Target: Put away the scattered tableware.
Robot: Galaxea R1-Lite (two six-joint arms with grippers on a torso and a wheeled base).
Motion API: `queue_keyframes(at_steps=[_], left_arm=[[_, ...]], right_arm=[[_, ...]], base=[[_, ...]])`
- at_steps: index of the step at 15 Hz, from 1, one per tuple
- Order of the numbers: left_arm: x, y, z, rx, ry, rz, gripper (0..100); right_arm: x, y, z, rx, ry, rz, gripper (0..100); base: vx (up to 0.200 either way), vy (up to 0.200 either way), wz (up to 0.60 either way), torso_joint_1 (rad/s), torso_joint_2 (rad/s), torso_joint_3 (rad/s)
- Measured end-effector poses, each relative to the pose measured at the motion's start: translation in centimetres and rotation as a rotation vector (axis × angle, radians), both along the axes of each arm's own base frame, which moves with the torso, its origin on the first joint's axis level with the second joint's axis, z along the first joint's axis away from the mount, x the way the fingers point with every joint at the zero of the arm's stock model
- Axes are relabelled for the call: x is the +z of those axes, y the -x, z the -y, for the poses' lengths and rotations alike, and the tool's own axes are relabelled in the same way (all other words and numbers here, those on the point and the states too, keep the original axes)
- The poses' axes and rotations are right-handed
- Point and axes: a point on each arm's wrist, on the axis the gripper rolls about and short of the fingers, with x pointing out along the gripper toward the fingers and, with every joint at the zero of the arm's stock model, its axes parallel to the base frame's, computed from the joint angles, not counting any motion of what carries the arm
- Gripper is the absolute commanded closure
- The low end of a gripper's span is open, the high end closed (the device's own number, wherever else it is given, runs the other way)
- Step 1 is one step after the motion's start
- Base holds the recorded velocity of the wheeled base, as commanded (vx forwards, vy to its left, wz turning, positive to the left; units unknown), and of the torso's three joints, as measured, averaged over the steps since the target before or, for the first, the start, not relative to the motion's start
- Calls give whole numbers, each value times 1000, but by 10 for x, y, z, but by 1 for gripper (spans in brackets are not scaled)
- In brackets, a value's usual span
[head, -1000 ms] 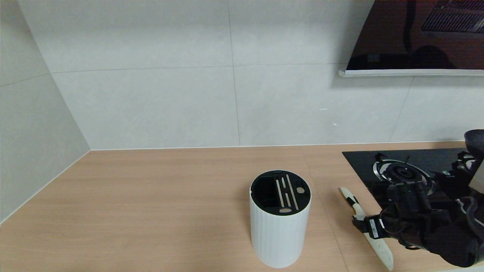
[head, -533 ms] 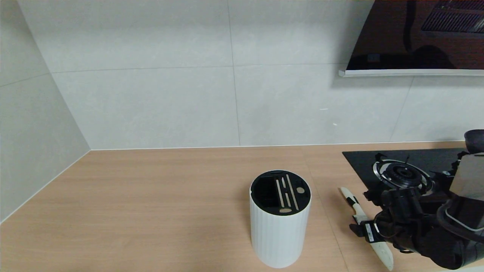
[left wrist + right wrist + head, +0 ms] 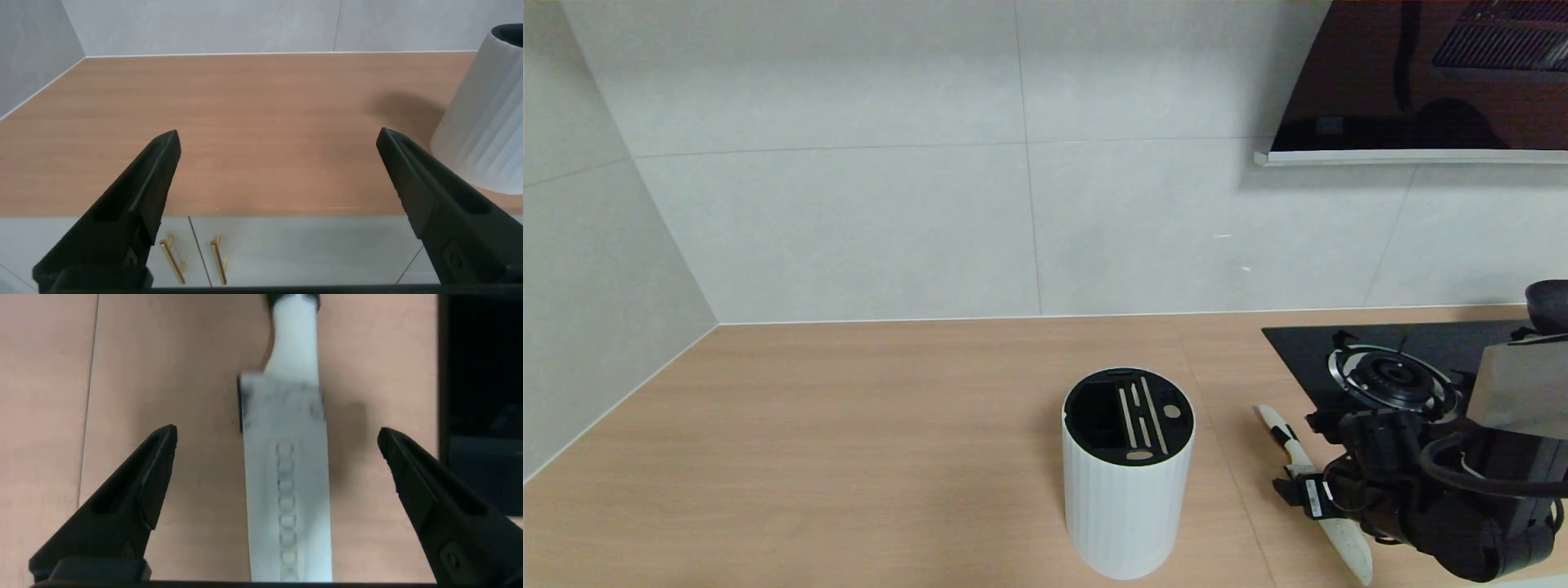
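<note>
A white ribbed cylindrical knife holder with a black slotted top stands on the wooden counter, and its side shows at the edge of the left wrist view. To its right a knife with a white blade and a white and black handle lies flat on the counter. My right gripper hovers just above the knife's middle. In the right wrist view the blade lies between the open fingers of the right gripper, untouched. My left gripper is open and holds nothing, off the counter's front edge.
A black gas stove with a burner sits close behind and right of the knife. A range hood hangs above it. Tiled walls close the back and left. Cabinet doors with gold handles lie below the counter edge.
My right arm has shifted a little to the left and lower over the knife, and its wrist has turned. The knife and the holder have not moved.
</note>
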Motion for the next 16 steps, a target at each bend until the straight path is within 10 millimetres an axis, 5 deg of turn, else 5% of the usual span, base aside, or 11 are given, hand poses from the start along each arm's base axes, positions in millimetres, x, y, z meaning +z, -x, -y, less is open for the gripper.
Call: queue_keyframes(at_steps=[8, 9, 16], left_arm=[[0, 0, 0, 0, 0, 0, 0], [0, 0, 0, 0, 0, 0, 0], [0, 0, 0, 0, 0, 0, 0]], right_arm=[[-7, -9, 5, -37, -15, 1, 0], [-7, -9, 5, -37, -15, 1, 100], [-9, -10, 6, -40, -17, 1, 100]], base=[[0, 0, 0, 0, 0, 0], [0, 0, 0, 0, 0, 0], [0, 0, 0, 0, 0, 0]])
